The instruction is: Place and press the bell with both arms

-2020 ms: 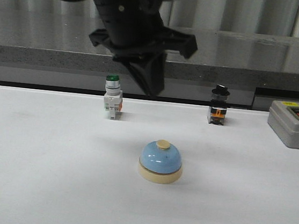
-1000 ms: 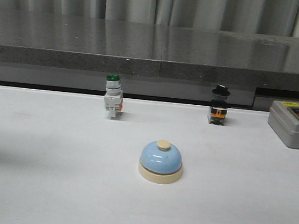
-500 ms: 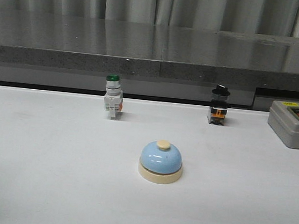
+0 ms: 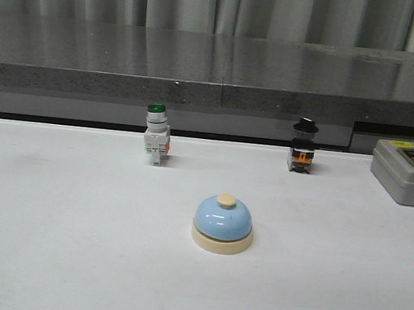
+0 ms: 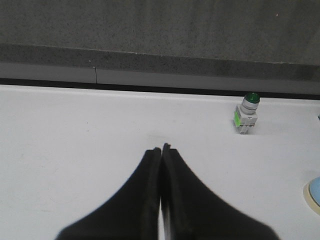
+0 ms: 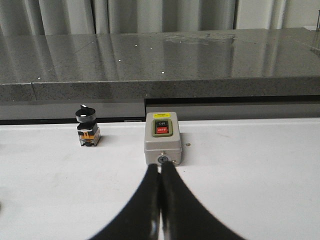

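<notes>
The light-blue bell with its cream base and button stands upright on the white table, near the middle. Its edge shows at the border of the left wrist view. Neither arm shows in the front view. My left gripper is shut and empty over bare table, well apart from the bell. My right gripper is shut and empty, its tips just in front of the grey box; the bell's edge just shows at the left border of that view.
A green-capped white push-button switch stands behind the bell to the left and shows in the left wrist view. A black-knob switch stands at back right. A grey box with red and black buttons sits at the far right.
Earlier a black arm hung over the back middle of the table; it has left the front view. The bell has not moved.
</notes>
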`<action>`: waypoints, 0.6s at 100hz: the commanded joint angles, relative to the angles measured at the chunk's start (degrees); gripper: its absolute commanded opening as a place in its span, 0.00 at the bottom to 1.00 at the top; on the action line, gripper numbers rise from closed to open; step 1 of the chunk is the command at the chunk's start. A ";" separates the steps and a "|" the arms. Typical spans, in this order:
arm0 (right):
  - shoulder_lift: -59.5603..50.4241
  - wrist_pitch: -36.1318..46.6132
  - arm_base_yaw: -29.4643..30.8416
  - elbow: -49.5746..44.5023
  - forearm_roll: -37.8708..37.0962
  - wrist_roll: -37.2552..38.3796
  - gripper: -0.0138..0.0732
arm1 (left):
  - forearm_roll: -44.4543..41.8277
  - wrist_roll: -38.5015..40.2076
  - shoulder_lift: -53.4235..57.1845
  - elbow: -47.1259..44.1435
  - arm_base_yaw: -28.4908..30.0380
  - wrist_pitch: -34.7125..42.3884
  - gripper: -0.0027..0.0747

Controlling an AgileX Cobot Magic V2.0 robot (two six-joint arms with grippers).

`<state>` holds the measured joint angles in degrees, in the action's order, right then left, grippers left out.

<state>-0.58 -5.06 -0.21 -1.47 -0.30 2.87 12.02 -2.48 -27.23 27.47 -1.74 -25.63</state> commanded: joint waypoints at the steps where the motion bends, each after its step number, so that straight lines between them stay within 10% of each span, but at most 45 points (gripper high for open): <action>1: -1.10 4.47 0.31 0.77 -0.60 -0.42 0.09 | 0.98 0.50 3.44 -0.03 0.12 4.34 0.01; 60: -1.10 4.47 0.31 0.77 -0.60 -0.42 0.09 | -0.17 0.37 27.61 -11.88 0.12 11.43 0.01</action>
<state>-0.58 -5.06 -0.21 -1.47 -0.30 2.87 11.64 -2.48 -2.00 15.98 -1.74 -21.25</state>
